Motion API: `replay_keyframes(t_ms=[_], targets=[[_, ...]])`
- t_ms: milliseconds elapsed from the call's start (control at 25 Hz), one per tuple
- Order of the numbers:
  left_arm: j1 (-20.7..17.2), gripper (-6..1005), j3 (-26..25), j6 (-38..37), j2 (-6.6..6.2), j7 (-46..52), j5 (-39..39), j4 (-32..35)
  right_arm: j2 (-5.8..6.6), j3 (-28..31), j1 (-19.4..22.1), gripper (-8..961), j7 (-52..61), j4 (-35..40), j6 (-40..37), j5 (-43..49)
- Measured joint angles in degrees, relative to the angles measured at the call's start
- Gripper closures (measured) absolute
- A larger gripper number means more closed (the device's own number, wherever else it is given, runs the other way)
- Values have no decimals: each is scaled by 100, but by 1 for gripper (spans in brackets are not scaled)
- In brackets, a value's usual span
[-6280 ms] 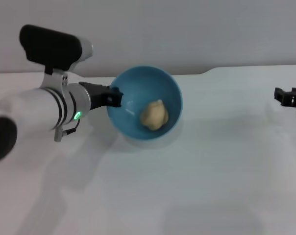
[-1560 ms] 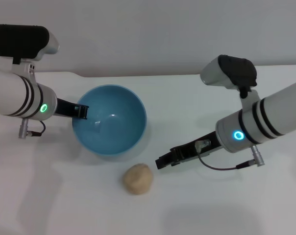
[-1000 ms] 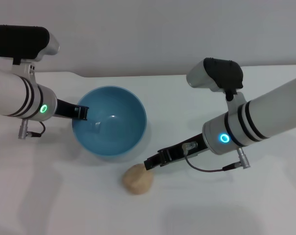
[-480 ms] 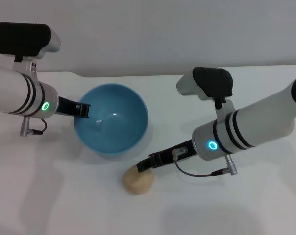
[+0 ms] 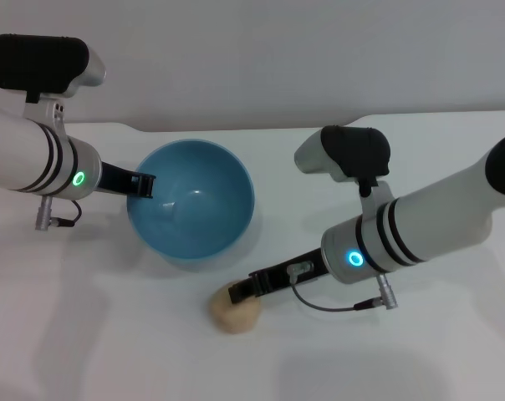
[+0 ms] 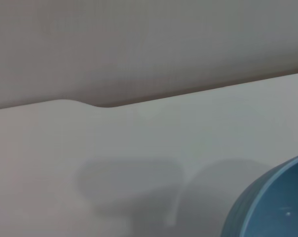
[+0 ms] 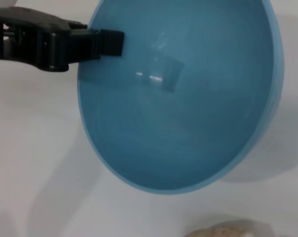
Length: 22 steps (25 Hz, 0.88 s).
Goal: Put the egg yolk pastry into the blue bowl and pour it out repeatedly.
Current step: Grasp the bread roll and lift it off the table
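Right claw over the egg yolk pastry; I cannot tell its jaws' state.
Left claw clamps the blue bowl rim, beyond the right claw on the table.

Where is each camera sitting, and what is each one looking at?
Head view: high on the robot, looking down at the table; both arms show, the left gripper on the blue bowl, the right gripper at the egg yolk pastry.
Left wrist view: on the left arm, looking across the table at the wall; no arm shows.
Right wrist view: on the right arm, facing the bowl; the left gripper shows.
All share the bowl.
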<state>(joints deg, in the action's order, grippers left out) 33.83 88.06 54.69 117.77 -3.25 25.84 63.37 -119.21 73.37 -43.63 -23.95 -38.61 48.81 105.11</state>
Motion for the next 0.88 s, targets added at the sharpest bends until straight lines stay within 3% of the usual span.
replay_keyframes(t_ms=[480,880], targets=[[0,988,0,23,0,-29,0,0,-6,-412,-23,679,-144,30,-208,-105],[0,988,0,45,0,-58,0,0,50,-321,116,752,-318,-582,265,-51]])
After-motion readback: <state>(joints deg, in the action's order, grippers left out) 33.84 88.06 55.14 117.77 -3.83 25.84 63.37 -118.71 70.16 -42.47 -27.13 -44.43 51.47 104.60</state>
